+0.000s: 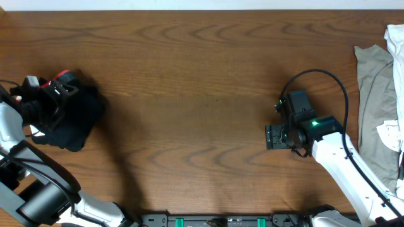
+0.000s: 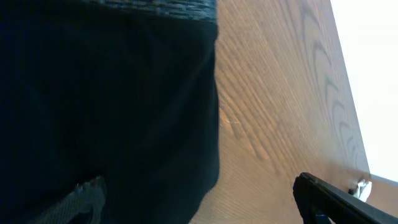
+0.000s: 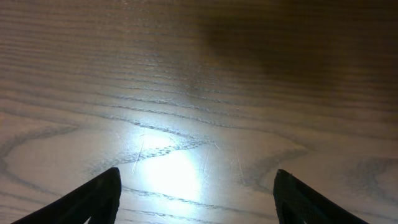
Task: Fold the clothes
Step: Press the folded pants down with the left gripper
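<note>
We see a wooden table [image 1: 189, 69]. At its left edge, black pants [image 1: 79, 123] lie bunched in a dark heap, with a bit of red waistband [image 1: 64, 76] on the far side. The left gripper [image 1: 50, 98] is over the heap, not touching it; its jaws are possibly spread, hard to read against the black. The right gripper [image 1: 273, 136] is right of centre over wood, pointing down, well apart from the cloth. A grey-beige top [image 1: 372, 107] lies at the right edge, with a white garment [image 1: 396, 38] touching its far side. A black cable [image 1: 331, 79] loops above the right arm.
</note>
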`<state>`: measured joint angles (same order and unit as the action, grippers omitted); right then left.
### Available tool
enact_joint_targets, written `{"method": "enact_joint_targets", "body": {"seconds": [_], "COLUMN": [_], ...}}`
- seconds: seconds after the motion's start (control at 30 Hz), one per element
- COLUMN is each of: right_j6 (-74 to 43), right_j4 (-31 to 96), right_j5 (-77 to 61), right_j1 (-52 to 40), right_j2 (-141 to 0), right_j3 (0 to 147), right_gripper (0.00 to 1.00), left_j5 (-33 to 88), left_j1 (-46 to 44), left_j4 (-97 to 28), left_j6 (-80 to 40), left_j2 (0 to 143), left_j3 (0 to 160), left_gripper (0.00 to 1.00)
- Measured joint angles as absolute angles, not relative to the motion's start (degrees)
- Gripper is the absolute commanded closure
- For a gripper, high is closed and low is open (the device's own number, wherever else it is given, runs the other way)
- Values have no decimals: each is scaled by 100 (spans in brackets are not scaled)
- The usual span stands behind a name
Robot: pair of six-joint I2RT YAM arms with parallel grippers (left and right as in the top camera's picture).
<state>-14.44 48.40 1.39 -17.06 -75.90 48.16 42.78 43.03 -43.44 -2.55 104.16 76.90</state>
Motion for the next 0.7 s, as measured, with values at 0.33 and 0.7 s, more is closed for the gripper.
{"method": "enact_joint_targets", "body": {"seconds": [0.33,0.7], "right_j6": [-1444,-1444], "right_j4": [4842,4860], "right_j5": [215,235], "right_j1": [-1706,-1706], "right_j2": [-7590,-7590], "right_j3": [4816,4816], "right_gripper": [21,21], "left_j5": [4272,4394], "left_j1": [4357,4641], "left_j4": [-3621,-3347], "left_j6": [-257,-432], "left_j2": [10416,10481], "left_j3": [7140,6971], "left_gripper": [2,2]}}
